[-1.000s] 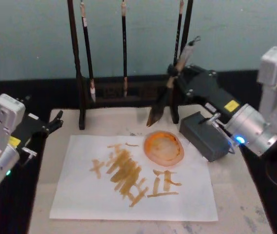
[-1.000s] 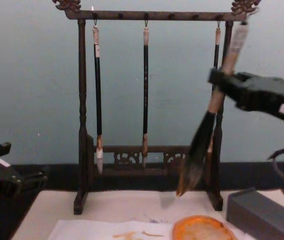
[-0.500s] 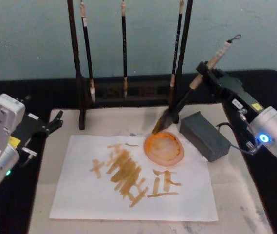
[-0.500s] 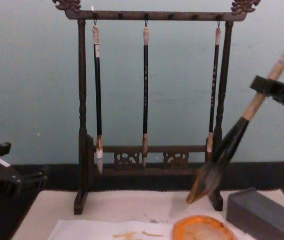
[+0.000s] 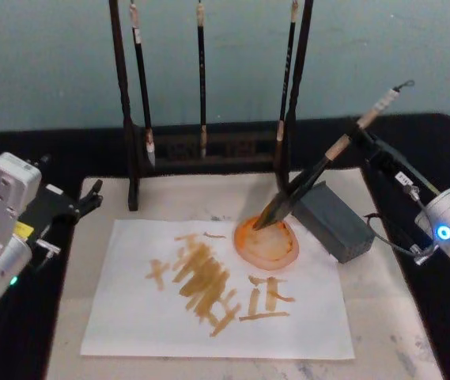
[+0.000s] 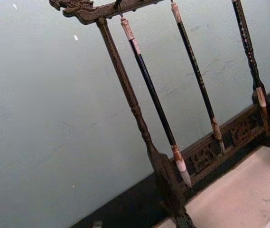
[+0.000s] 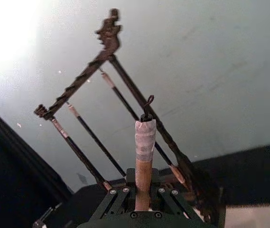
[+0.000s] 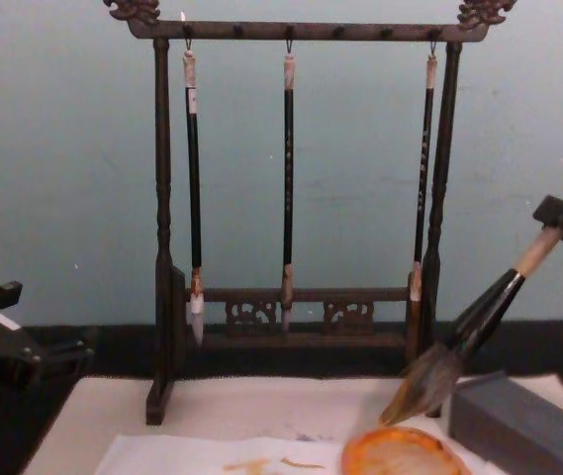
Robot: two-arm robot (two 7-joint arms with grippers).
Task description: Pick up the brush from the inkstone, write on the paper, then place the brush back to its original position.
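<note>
Listing outward from the right claw [image 5: 357,136].

1. Right claw: clamped on the upper handle of the brush [image 5: 323,165], cord loop free above the grip. The high hold probably lets the shaft slant down and away.
2. Grey block [image 5: 337,226]: beneath the claw, with the shaft crossing above its corner. Clearance there looks slight.
3. Orange dish [image 5: 278,253]: beyond the block. The tuft tip sits at or just over its rim; I cannot tell whether they touch.
4. Paper [image 5: 145,317]: past the dish, already bearing orange strokes, so this reads as the return step.
5. Rack [image 5: 126,119]: holds three thin brushes, and its nearer post stands close beside the tuft. Open room lies toward the paper.
6. Left claw [image 5: 92,194]: farthest off, parked at the opposite edge of the desk [image 5: 383,324].
</note>
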